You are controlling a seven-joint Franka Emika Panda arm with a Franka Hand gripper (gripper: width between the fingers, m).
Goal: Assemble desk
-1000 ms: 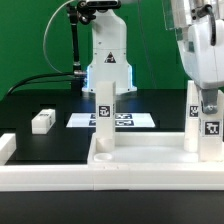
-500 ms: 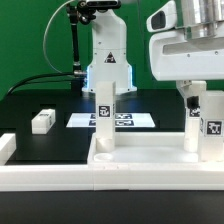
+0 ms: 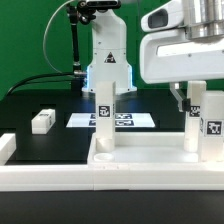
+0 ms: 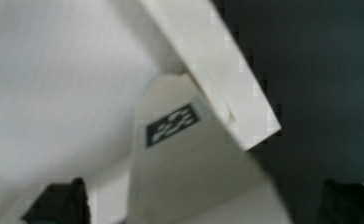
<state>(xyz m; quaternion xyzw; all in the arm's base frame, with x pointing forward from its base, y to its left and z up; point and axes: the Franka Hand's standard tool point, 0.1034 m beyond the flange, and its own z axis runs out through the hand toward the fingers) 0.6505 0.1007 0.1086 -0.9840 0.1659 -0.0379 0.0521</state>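
Status: tabletop (image 3: 150,156) lies flat, rim up, at the front of the worktop (image 3: 30,105). Three legs stand upright in it: centre leg (image 3: 104,112) at the corner on the exterior view's left, rear right leg (image 3: 196,112) under the arm, and front right leg (image 3: 212,132) at the frame edge, nearest the camera. The loose leg (image 3: 42,121) lies on its side on the worktop, well apart from the tabletop on the exterior view's left, with the marker board (image 3: 120,120) further back between them. The gripper (image 4: 205,205) is spread: in the wrist view both dark fingertips (image 4: 63,200) sit wide apart, with a tagged white post running down between them (we take it for the rear right leg, but can't confirm from that crop). We see no contact on either side, so we read it as straddling, not pinching. Whether the leg is fully seated in its socket we can't tell. Handling, our judgement: the parts are rigid white plastic, light, with smooth faces, so they're likely slippery under the pads and the square section will twist if caught on the corners. Best hold is flat on two opposite faces of the post, mid to upper part and clear of the tag face, with the post axis kept vertical. The tabletop is wide and shallow and probably slides easily on the worktop, so any side push on a leg may shift the whole panel. The loose leg needs picking across its short sides and then turning upright.
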